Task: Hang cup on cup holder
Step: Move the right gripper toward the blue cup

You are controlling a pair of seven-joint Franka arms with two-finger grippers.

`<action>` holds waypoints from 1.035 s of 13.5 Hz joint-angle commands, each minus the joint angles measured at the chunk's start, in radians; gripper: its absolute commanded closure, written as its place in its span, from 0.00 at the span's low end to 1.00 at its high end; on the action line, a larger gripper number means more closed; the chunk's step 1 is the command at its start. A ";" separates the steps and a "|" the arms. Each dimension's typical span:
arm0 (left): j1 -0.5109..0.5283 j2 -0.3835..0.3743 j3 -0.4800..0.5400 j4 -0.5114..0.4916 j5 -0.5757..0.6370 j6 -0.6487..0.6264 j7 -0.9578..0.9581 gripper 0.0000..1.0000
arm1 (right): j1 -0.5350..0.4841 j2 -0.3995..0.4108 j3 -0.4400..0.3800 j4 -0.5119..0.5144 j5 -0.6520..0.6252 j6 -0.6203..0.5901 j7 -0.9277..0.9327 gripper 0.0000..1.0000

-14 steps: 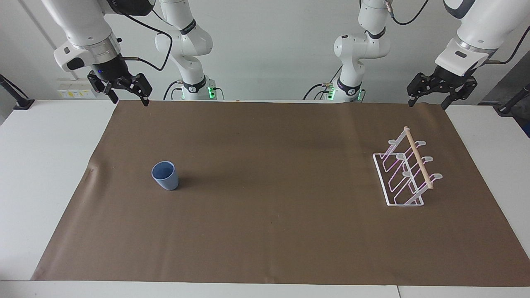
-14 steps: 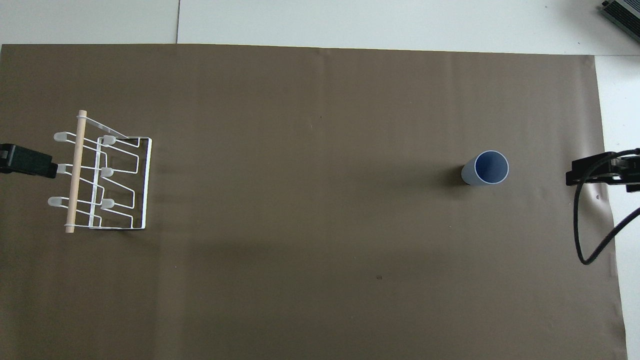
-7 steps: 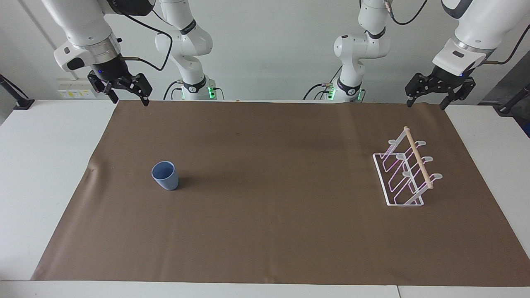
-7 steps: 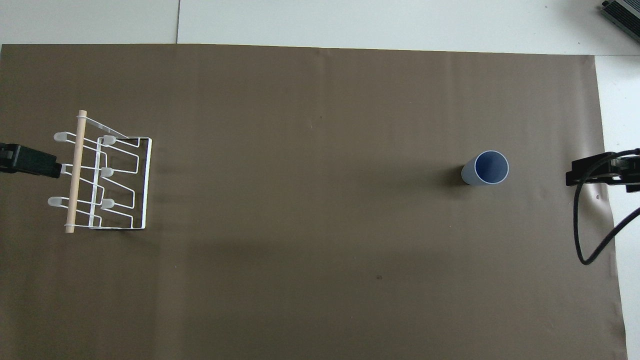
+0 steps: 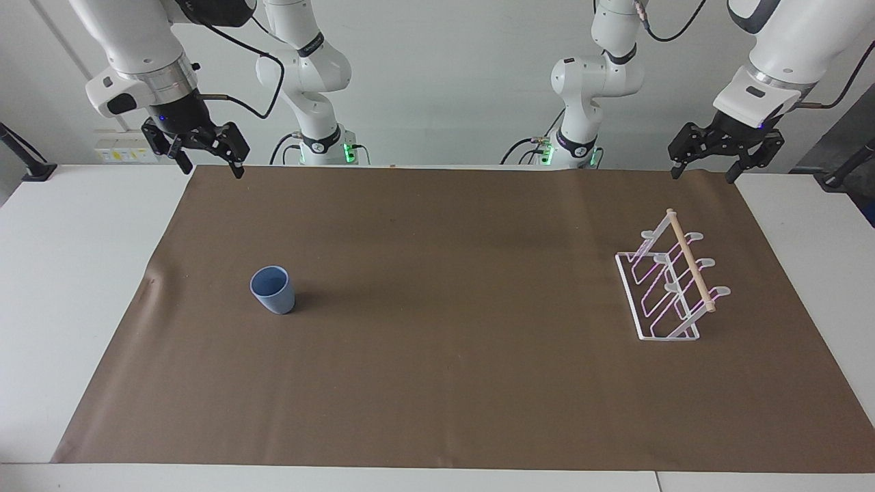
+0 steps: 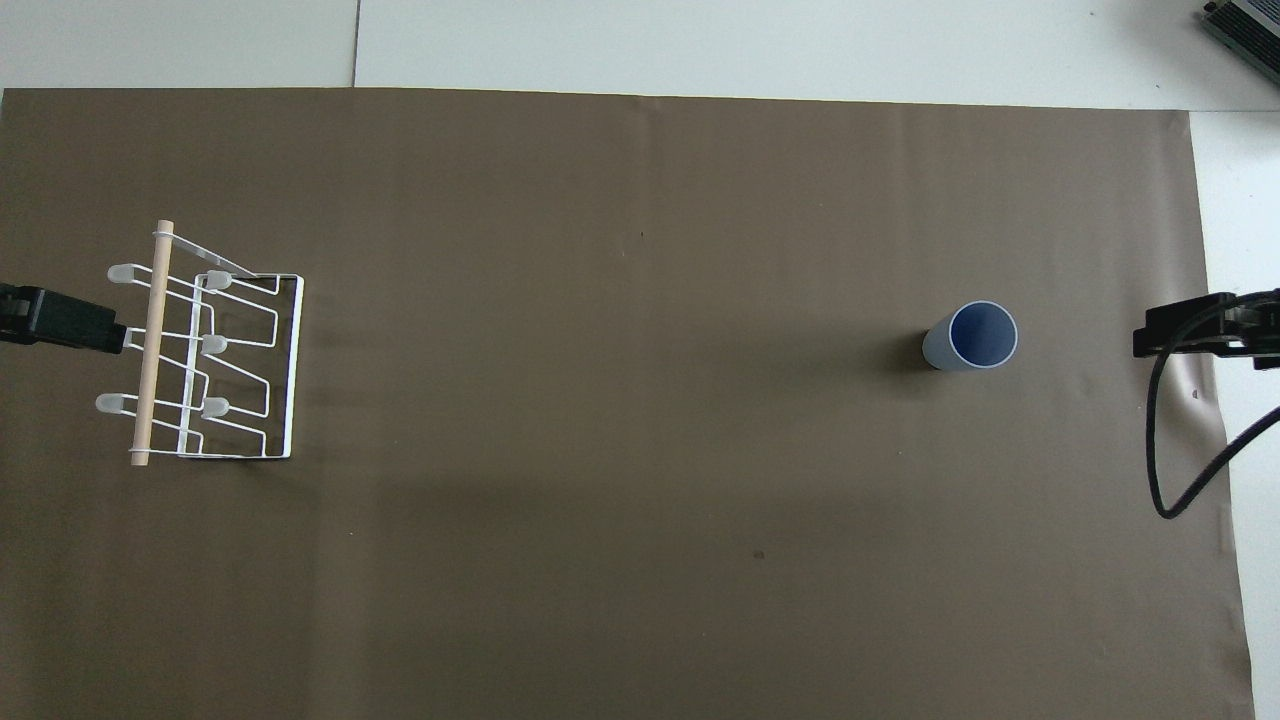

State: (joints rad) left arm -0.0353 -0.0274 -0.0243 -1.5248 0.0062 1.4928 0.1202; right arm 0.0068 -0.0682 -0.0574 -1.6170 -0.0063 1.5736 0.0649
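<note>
1. Brown paper (image 5: 451,383) is covering most of the white table (image 5: 61,273), giving both arms one flat, plain surface to work over.
2. Standing upright on its base, mouth up, the cup (image 5: 273,290) is sitting on the paper toward the right arm's end of the table, with nothing touching it; that pose leaves its rim and walls free for a grasp from above or from the side.
3. Well apart from it, the cup holder (image 5: 668,287) is resting on its rectangular base toward the left arm's end, its prongs slanting upward under the wooden dowel (image 5: 691,260), ready to take an inverted cup.
4. Hovering high over the cup's end of the paper, the right gripper (image 5: 205,154) is holding nothing, fingers spread wide; it looks like the natural arm to fetch the cup.
5. Likewise raised and empty, the left gripper (image 5: 703,158) is hanging with fingers wide high over the holder's end of the paper, apparently waiting.
</note>
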 commanded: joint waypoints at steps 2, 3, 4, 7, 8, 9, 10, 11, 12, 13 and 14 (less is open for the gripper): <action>-0.008 -0.034 0.009 -0.043 -0.003 0.024 -0.002 0.00 | -0.004 -0.019 0.004 -0.035 -0.021 0.034 -0.042 0.00; -0.008 -0.034 0.007 -0.043 -0.003 0.024 -0.001 0.00 | -0.005 -0.015 0.004 -0.041 -0.021 0.039 -0.059 0.00; -0.009 -0.034 0.007 -0.043 -0.003 0.027 -0.001 0.00 | -0.007 -0.010 0.005 -0.055 -0.020 0.067 -0.072 0.00; -0.009 -0.034 0.009 -0.044 -0.003 0.043 -0.002 0.00 | -0.014 0.013 0.004 -0.153 -0.011 0.216 -0.157 0.00; -0.009 -0.034 0.009 -0.044 -0.003 0.043 -0.002 0.00 | -0.014 0.016 0.004 -0.200 -0.011 0.285 -0.180 0.00; -0.009 -0.034 0.009 -0.044 -0.003 0.043 -0.002 0.00 | -0.014 0.030 0.005 -0.239 -0.011 0.334 -0.191 0.00; -0.009 -0.034 0.007 -0.044 -0.003 0.043 -0.002 0.00 | -0.014 0.045 0.005 -0.262 -0.009 0.370 -0.209 0.00; -0.009 -0.034 0.007 -0.044 -0.003 0.041 0.002 0.00 | -0.018 0.068 0.004 -0.276 -0.009 0.411 -0.239 0.00; -0.009 -0.034 0.007 -0.043 -0.003 0.041 0.004 0.00 | -0.022 0.099 0.004 -0.276 -0.009 0.433 -0.261 0.00; -0.009 -0.034 0.007 -0.043 -0.003 0.041 0.010 0.00 | -0.037 0.137 0.004 -0.276 -0.008 0.469 -0.282 0.00; -0.009 -0.034 0.007 -0.043 -0.003 0.041 0.010 0.00 | -0.050 0.169 0.005 -0.280 -0.006 0.518 -0.312 0.00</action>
State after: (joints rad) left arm -0.0352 -0.0284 -0.0242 -1.5255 0.0062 1.5070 0.1203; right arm -0.0085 0.0533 -0.0597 -1.8897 -0.0181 2.0252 -0.1824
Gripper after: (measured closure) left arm 0.000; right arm 0.000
